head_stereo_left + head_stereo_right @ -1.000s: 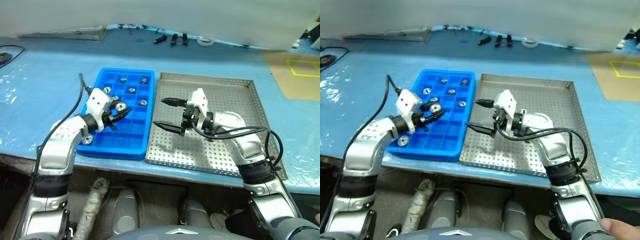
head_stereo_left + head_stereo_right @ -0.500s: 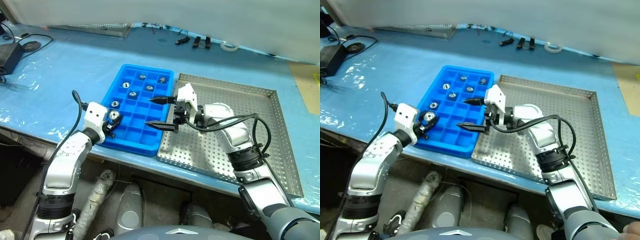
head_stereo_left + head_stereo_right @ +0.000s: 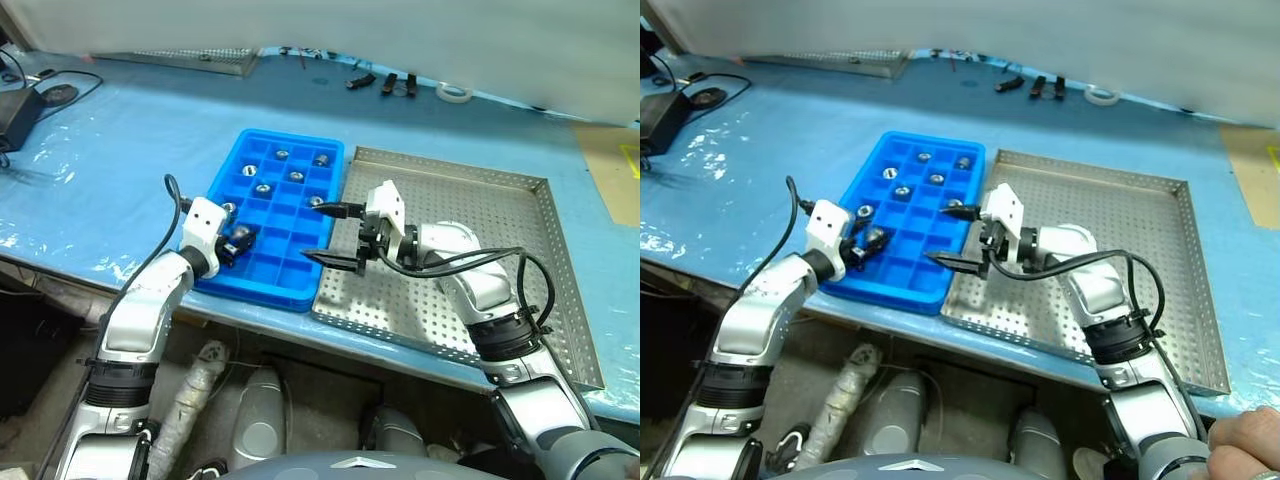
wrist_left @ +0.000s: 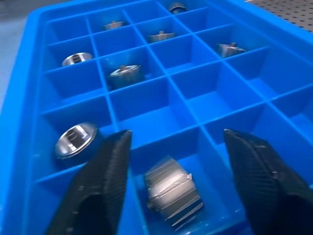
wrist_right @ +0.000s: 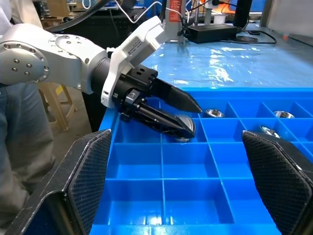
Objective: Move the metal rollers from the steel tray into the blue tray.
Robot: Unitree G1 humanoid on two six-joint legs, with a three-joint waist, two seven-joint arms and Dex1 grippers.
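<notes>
The blue tray [image 3: 265, 298] lies left of the steel tray [image 3: 470, 215], with the two side by side. Several metal rollers [image 3: 263, 188] sit in its far compartments. My left gripper [image 3: 243, 241] stands open over a near-left compartment. In the left wrist view a roller [image 4: 173, 193] lies on its side in that compartment, between the spread fingers [image 4: 110, 166] and touching neither. My right gripper [image 3: 330, 233] hovers over the seam between the two trays, pointing left, wide open and holding nothing. The right wrist view shows the left gripper [image 5: 188, 117] with that roller [image 5: 183, 128] at its tips.
The table is covered in blue sheeting. A black adapter and cables [image 3: 22, 100] lie at far left. Black tools [image 3: 385, 82] and a tape roll [image 3: 452, 92] lie at the back, beside another perforated tray [image 3: 200, 58]. A person's hand [image 3: 1240, 450] shows at bottom right.
My left gripper sank a little and opened, letting the roller drop into a near-left compartment. The right gripper stayed wide open. The camera view has shifted.
</notes>
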